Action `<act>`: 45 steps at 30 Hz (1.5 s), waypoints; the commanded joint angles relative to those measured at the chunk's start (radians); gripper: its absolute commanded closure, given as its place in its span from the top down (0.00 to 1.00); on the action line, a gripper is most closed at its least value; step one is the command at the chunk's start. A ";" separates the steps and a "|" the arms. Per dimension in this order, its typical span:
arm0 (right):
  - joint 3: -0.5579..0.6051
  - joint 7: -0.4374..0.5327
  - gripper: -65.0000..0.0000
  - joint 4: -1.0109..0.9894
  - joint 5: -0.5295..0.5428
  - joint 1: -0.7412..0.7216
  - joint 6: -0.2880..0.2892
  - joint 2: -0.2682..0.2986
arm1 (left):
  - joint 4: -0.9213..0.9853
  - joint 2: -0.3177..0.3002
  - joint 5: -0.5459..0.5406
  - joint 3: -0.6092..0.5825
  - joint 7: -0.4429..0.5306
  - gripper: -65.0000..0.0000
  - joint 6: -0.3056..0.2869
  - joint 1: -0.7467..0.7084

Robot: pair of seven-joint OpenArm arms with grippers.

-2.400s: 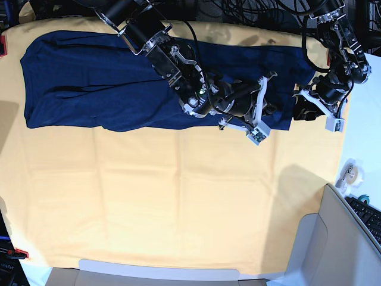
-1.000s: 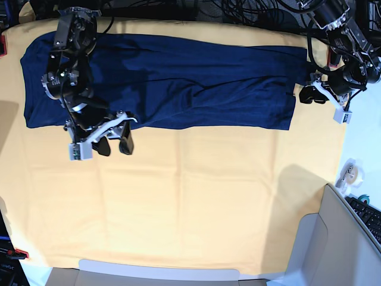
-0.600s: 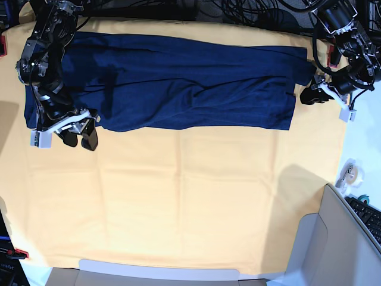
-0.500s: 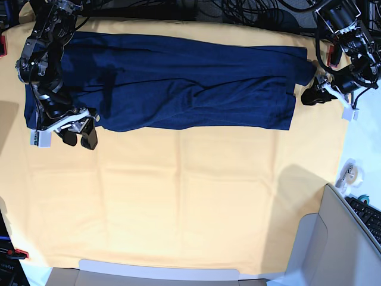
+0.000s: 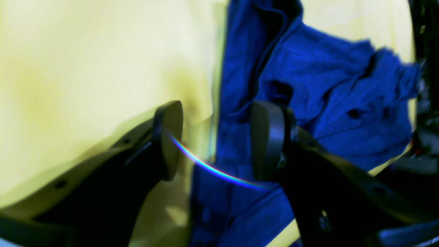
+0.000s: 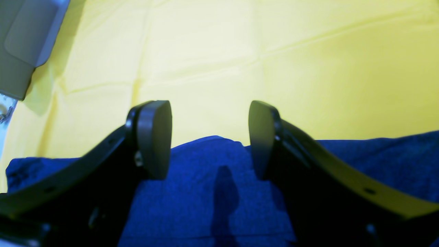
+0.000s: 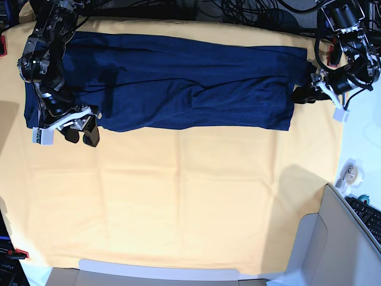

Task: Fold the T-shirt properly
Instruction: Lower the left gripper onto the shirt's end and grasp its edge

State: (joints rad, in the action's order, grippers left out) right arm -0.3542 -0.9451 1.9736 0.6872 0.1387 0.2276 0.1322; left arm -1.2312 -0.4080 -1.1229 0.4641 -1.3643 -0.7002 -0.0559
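T-shirt spread wide across the far part of the cloth, long axis L–R, partly folded by the look of it; loose creases near its ends. L gripper over/beside one end of shirt, fingers apart, nothing between them clamped. R gripper at near edge by the other end, fingers also apart, no grip seen.

Step in hand, my read: take both ends for next fold. Advice: straddle edge w/ L fingers, go low, pinch all layers, not just top one; same w/ R. Close both before lifting; lift low, move together, else thin fabric bunches or twists.

Room: bare cloth on near side, good for drawing shirt out. L end lies close to cloth's side edge; keep L arm's swing inward. Gray panel at near corner, well apart from shirt.
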 commanded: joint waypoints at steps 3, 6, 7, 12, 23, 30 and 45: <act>-0.003 0.024 0.54 0.011 0.013 -0.009 0.005 0.008 | -0.046 -0.009 0.016 -0.023 -0.032 0.48 0.002 -0.005; -0.003 0.024 0.54 0.000 0.013 -0.009 0.005 0.008 | -0.063 -0.007 0.016 -0.024 -0.032 0.48 0.002 -0.005; -0.003 0.024 0.54 0.000 0.013 -0.009 0.005 0.008 | -0.065 -0.007 0.016 -0.026 -0.032 0.48 0.002 -0.005; -0.001 0.024 0.54 0.000 0.013 -0.009 0.005 0.008 | -0.065 -0.007 0.013 -0.072 -0.032 0.48 0.002 -0.015; -0.001 0.024 0.54 -0.023 0.013 -0.009 0.005 0.008 | -0.134 -0.006 0.011 -0.075 -0.032 0.48 0.002 -0.042; -0.001 0.024 0.54 -0.055 0.018 -0.009 0.005 0.008 | -0.140 -0.006 0.011 -0.069 -0.032 0.48 0.002 -0.045; -0.001 0.024 0.54 -0.055 0.018 -0.009 0.005 0.007 | -0.135 0.011 0.010 0.077 -0.032 0.48 0.002 -0.009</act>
State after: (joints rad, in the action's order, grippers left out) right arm -0.3538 -0.9455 1.9018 0.6876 0.1387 0.2276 0.1318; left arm -1.3521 -0.3840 -1.0996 0.5331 -1.3945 -0.6994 -0.0692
